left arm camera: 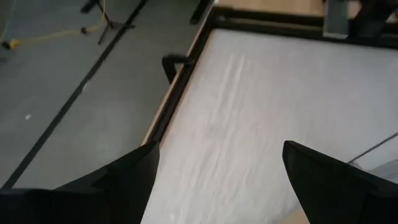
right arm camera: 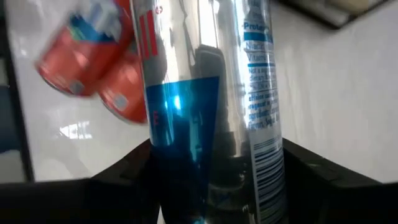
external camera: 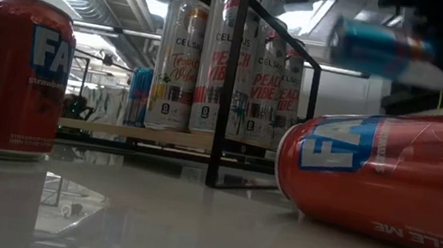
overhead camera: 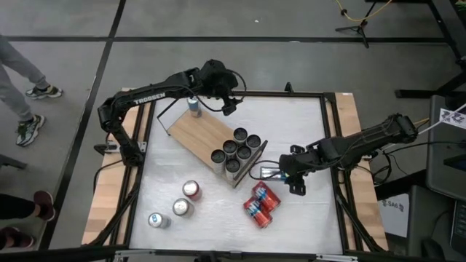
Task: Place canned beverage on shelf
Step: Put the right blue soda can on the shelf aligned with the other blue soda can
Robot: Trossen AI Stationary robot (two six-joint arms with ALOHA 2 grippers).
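Note:
My right gripper (overhead camera: 285,175) is shut on a slim silver-and-blue can (right arm camera: 211,93), which hangs above the table just right of the shelf's near-right end. The shelf (overhead camera: 200,129), a light-wood board on a black wire frame, lies slantwise across the table's middle. Several tall cans (overhead camera: 237,149) stand on its near-right end and one can (overhead camera: 194,106) on its far-left end. My left gripper (left arm camera: 217,180) is open with nothing between its fingers, above the table's far part near that single can. My right gripper pinches the can's round side wall (right arm camera: 163,155) between its two fingers (right arm camera: 124,177), which lie across the can. They come from above, slanting steeply down. The can lies about level, lifted clear of the table (external camera: 388,47).
Two red cans (overhead camera: 261,204) lie on their sides on the white tabletop, just near of the held can. Three more cans (overhead camera: 180,207) stand upright at the near left. A person's legs (overhead camera: 22,80) show on the floor left of the table.

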